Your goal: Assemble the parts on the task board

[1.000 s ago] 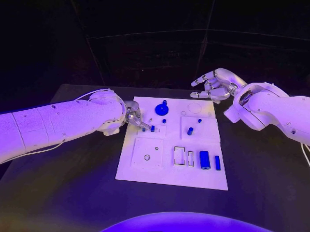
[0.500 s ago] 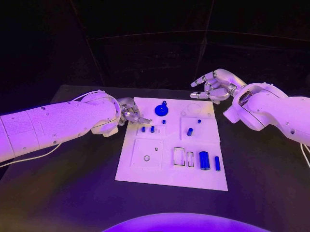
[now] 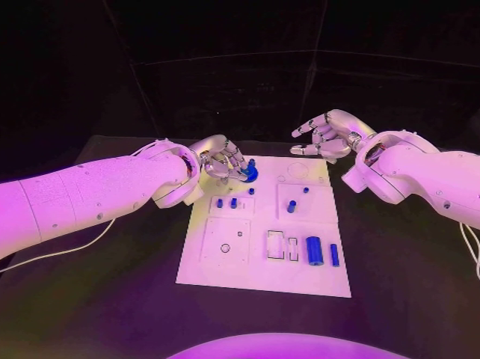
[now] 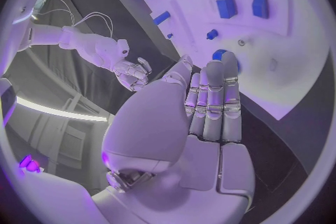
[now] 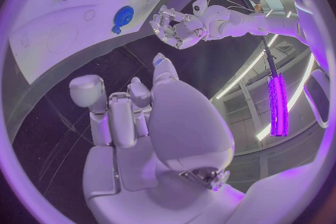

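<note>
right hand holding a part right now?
No. The right hand hovers past the task board's far edge, fingers apart, nothing in them.

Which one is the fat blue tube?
Find the white board in the middle of the table. Near its front right corner two blue pieces lie side by side. The fat blue tube is the left one, thicker than the thin blue stick.

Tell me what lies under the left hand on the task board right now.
The left hand, open and holding nothing, hovers over the task board's far left corner. A round blue part peeks out beside its fingertips. Whatever sits directly beneath the palm is covered.
</note>
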`<move>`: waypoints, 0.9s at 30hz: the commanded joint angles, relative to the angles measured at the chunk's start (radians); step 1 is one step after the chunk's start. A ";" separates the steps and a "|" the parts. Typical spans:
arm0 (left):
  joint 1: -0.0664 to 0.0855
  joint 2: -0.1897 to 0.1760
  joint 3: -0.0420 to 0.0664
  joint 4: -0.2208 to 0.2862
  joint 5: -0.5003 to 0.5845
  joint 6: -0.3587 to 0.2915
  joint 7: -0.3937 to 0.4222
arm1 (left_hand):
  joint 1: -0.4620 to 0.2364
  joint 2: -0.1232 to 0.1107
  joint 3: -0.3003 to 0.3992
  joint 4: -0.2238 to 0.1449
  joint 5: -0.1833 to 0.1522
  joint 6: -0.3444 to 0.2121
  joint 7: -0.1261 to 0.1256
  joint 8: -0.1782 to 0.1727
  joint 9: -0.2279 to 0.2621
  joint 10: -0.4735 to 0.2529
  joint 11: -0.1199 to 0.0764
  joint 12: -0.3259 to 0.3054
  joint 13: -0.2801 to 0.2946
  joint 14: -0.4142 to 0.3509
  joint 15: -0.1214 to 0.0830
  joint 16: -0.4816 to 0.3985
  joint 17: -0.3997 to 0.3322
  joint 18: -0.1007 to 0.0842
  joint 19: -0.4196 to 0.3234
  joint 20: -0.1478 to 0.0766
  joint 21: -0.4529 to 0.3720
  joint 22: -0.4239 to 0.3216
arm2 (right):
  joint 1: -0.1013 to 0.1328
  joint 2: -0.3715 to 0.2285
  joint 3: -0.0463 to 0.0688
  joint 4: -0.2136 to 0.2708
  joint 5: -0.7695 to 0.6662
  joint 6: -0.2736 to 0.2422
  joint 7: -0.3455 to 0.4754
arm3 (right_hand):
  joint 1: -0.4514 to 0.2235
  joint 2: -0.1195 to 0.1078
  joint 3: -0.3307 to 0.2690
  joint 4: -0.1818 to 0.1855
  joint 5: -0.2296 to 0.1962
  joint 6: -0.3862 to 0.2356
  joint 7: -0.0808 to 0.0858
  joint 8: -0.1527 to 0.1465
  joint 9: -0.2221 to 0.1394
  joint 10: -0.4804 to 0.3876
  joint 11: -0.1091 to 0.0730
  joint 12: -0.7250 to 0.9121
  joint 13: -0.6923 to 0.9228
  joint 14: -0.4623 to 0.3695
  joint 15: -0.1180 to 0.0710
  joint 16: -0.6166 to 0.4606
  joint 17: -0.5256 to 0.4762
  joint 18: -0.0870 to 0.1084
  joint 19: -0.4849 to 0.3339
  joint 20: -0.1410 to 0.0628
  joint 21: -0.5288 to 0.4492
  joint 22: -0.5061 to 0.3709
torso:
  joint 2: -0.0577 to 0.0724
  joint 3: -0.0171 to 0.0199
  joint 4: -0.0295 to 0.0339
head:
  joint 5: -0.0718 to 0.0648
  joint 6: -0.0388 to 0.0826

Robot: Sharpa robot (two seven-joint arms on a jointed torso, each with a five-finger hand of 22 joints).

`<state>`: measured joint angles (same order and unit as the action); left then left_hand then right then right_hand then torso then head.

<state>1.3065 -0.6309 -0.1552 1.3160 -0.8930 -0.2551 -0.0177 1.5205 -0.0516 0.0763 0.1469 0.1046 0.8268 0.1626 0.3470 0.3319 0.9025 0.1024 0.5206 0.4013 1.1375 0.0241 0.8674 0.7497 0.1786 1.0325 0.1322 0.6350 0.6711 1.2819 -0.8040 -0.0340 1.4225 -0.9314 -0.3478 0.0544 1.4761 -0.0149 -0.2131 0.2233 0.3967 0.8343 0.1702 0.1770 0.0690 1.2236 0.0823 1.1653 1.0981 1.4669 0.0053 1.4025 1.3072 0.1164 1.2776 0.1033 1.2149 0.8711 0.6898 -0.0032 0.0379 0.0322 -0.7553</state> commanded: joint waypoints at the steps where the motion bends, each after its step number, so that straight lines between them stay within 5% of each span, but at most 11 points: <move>1: -0.004 0.025 0.000 -0.033 -0.167 -0.025 0.179 | 0.007 -0.013 0.000 -0.009 0.000 0.020 0.001 -0.037 -0.040 0.010 0.000 -0.054 -0.061 0.022 0.002 0.006 -0.016 0.003 0.024 0.000 -0.004 -0.007 | 0.002 0.003 0.000 0.001 0.002 0.005 0.003 | -0.002 0.006 -0.005 0.002 -0.005 -0.008 0.001 0.006 0.000 -0.008 0.000 -0.002 -0.001 0.038 -0.004 -0.006 -0.002 0.011 -0.009 0.001 -0.007 -0.001 | 0.001 0.0004 -0.0007 | -0.006 0.003; 6: -0.009 0.059 -0.005 -0.077 -0.274 0.041 0.167 | -0.007 -0.022 -0.005 -0.016 0.001 0.031 0.007 -0.088 -0.091 0.007 0.004 -0.113 -0.137 0.258 -0.004 0.302 0.264 0.005 0.161 -0.011 0.058 0.012 | 0.002 0.004 0.000 0.002 0.002 0.007 0.002 | 0.000 0.009 -0.004 0.002 -0.003 -0.008 0.001 0.006 0.000 -0.008 -0.001 -0.002 -0.001 0.038 -0.004 -0.005 0.000 0.011 -0.009 0.001 -0.007 -0.002 | 0.000 0.0002 -0.0010 | -0.012 0.006; 10: -0.014 0.084 -0.010 -0.101 -0.400 0.089 0.156 | -0.012 -0.026 -0.004 -0.025 0.001 0.052 0.002 -0.104 -0.114 0.005 0.002 -0.141 -0.177 0.319 -0.008 0.419 0.388 -0.018 0.252 -0.016 0.193 0.135 | 0.002 0.005 0.000 0.002 0.002 0.007 0.002 | 0.000 0.009 -0.004 0.002 -0.003 -0.008 0.001 0.006 0.000 -0.008 -0.001 -0.002 -0.001 0.038 -0.004 -0.005 0.000 0.011 -0.009 0.001 -0.007 -0.002 | 0.000 -0.0008 0.0011 | -0.016 0.012; 17: -0.018 0.118 -0.012 -0.139 -0.542 0.120 0.145 | -0.020 -0.026 -0.006 -0.030 0.000 0.069 -0.005 -0.116 -0.132 0.013 -0.003 -0.154 -0.204 0.337 -0.011 0.461 0.428 -0.031 0.291 -0.019 0.269 0.209 | 0.002 0.009 0.000 0.002 0.002 0.007 0.003 | 0.000 0.009 -0.004 0.002 -0.003 -0.008 0.001 0.006 0.000 -0.008 -0.001 -0.002 -0.001 0.038 -0.004 -0.005 0.000 0.011 -0.009 0.001 -0.007 -0.002 | 0.000 0.0002 -0.0008 | -0.019 0.014; 27: -0.020 0.153 -0.012 -0.180 -0.584 0.143 0.144 | -0.014 -0.017 0.007 -0.040 0.001 0.100 -0.014 -0.124 -0.148 0.043 -0.009 -0.165 -0.231 0.347 -0.017 0.480 0.438 -0.043 0.321 -0.024 0.336 0.276 | 0.002 0.013 0.000 0.000 0.002 0.007 0.002 | 0.000 0.009 -0.004 0.002 -0.003 -0.008 0.001 0.006 0.000 -0.008 -0.001 -0.002 -0.001 0.038 -0.004 -0.005 0.000 0.011 -0.009 0.001 -0.007 -0.002 | 0.001 -0.0002 -0.0001 | -0.024 0.011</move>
<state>1.2852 -0.4803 -0.1676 1.1392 -1.4268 -0.1408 0.1128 1.5066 -0.0780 0.0829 0.1101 0.1046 0.9206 0.1499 0.2290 0.1851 0.9402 0.0947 0.3603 0.1716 1.4656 0.0109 1.3421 1.1870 0.1465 1.3484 0.1087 0.9677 0.9437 1.2819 -0.7923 -0.0341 1.4223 -0.9314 -0.3459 0.0535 1.4751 -0.0139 -0.2130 0.2233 0.3967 0.8343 0.1702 0.1770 0.0689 1.2236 0.0823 1.1653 1.0983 1.4669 0.0053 1.4025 1.3072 0.1165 1.2776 0.1033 1.2111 0.8704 0.6903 -0.0031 0.0371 0.0099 -0.7427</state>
